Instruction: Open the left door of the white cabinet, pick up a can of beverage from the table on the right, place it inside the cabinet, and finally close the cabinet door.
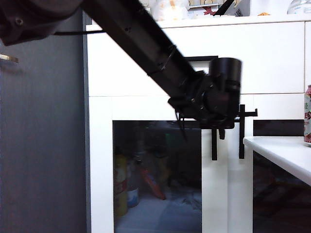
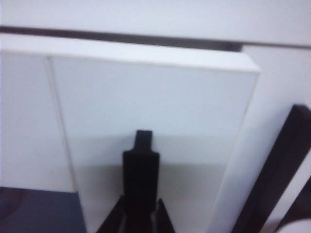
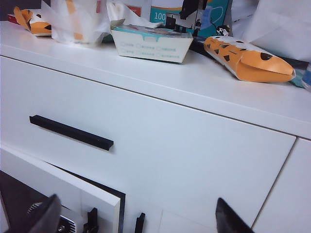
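The white cabinet [image 1: 272, 58] [image 3: 194, 145] fills the view, with its drawer above two glass doors. The left door [image 1: 155, 170] [image 2: 146, 97] [image 3: 63, 184] stands slightly ajar, its top corner out from the cabinet front. My left gripper [image 1: 215, 127] [image 2: 141, 216] reaches across from the upper left and is shut on that door's vertical black handle [image 1: 214, 145] [image 2: 141, 165]. The red can of beverage [image 1: 307, 115] stands upright on the white table [image 1: 282, 150] at the right edge. My right gripper [image 3: 138, 221] hangs open in front of the drawer, holding nothing; the exterior view does not show it.
The right door's handle [image 1: 241, 131] sits just beside the held one. The drawer handle [image 3: 70, 132] is a horizontal black bar. Boxes and bags [image 3: 150, 43] crowd the cabinet top. Bottles [image 1: 120, 184] stand behind the left glass. A dark grey panel [image 1: 43, 145] borders the cabinet's left.
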Robot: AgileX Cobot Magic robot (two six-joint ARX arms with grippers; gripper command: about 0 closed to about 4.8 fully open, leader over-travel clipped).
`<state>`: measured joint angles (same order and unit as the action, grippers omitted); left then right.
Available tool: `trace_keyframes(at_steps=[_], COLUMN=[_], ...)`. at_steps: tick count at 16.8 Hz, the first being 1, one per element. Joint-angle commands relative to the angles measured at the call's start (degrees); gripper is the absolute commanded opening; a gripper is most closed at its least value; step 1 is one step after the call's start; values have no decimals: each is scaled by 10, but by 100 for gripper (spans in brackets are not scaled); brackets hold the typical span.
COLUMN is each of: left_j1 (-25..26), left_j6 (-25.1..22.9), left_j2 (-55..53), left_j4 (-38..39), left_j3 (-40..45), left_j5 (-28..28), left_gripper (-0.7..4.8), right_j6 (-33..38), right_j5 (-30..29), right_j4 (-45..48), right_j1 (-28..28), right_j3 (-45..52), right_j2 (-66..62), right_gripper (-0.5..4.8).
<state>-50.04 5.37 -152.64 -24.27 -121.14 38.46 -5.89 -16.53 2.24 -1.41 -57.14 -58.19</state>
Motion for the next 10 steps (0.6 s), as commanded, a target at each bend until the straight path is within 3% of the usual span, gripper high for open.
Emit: trace_keyframes(at_steps=[1,3,6,10], left_j1=[-30,-38,-38,-24], left_j6=[0,14,30,19], left_j2=[11,27,44,43], left_j4=[73,104,146,93], left_j3=[2,2,2,2], left_j5=[-67,-104,-104,-132], left_gripper=[-5,-5,-5,-5], right_j6=[-1,-1,-1,-1], right_j5=[-1,-1,-1,-1], right_j4=[0,-6,-8,-12], right_j1=[0,0,0,0], right_j3=[-2,-2,-2,-2], right_j2=[3,3,10,21], right_gripper=[408,408,409,409])
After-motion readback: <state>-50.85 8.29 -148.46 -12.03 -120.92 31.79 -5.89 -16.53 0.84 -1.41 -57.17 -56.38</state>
